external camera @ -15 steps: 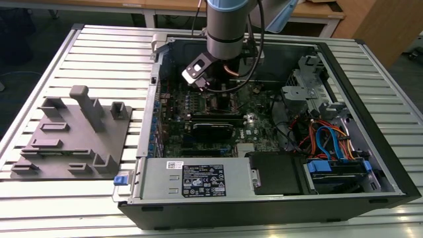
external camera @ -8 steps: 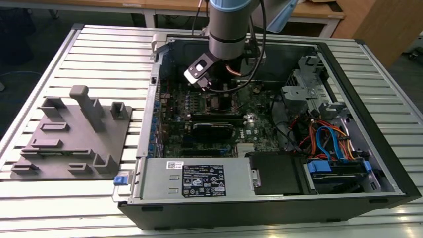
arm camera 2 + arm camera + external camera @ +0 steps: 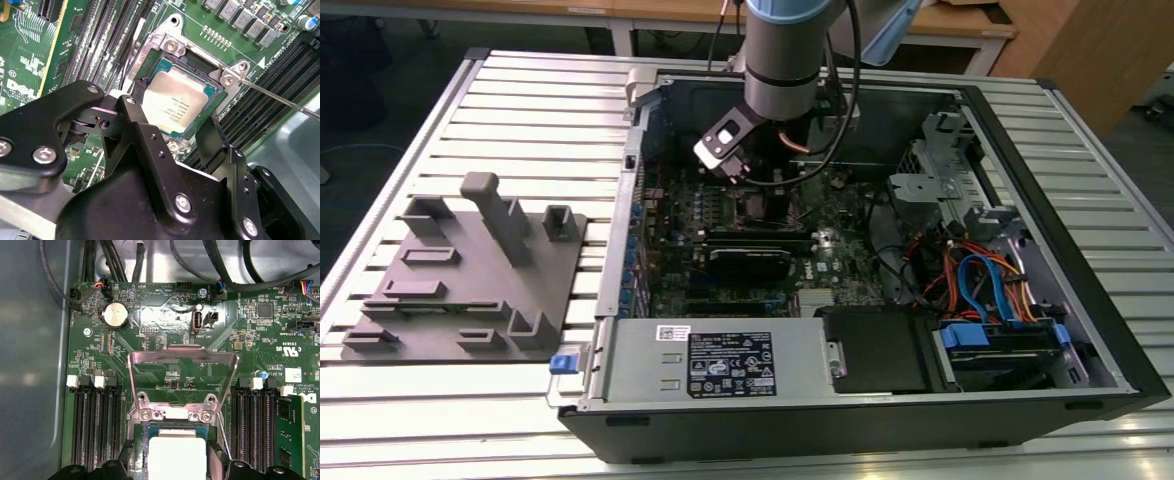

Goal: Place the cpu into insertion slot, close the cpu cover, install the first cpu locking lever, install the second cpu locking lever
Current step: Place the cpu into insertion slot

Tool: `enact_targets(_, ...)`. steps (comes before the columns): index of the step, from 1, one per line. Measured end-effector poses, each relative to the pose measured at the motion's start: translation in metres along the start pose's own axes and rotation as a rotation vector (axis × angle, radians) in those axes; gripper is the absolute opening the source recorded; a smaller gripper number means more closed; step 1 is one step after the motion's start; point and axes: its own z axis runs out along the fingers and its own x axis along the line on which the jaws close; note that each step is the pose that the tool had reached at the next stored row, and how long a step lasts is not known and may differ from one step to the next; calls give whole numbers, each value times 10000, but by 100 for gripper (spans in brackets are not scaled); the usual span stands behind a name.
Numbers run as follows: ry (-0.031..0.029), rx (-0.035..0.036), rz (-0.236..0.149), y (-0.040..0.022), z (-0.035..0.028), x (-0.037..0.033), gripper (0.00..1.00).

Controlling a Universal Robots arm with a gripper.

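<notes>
The cpu (image 3: 177, 102) lies flat in the insertion slot (image 3: 196, 64), its silver top facing up. In both wrist views my gripper (image 3: 170, 122) hangs just over it with a black finger (image 3: 132, 112) on either side. The fingers stand apart, and a gap shows between one finger and the chip's edge. The cpu cover (image 3: 182, 357) stands raised on its hinge beyond the cpu (image 3: 177, 457). A thin locking lever (image 3: 280, 99) sticks out free beside the slot. In the exterior view the gripper (image 3: 754, 185) reaches down into the open computer case (image 3: 1107, 330).
Long black memory slots (image 3: 95, 432) run along both sides of the socket, with a stick (image 3: 285, 435) fitted in one. Cables (image 3: 987, 285) and a drive cage fill the case at the exterior view's right. A grey fixture plate (image 3: 467, 280) lies at the exterior view's left.
</notes>
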Motion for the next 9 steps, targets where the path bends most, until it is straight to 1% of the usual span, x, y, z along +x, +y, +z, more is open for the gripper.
enact_targets(9,2,1,-31,1,0,14,67)
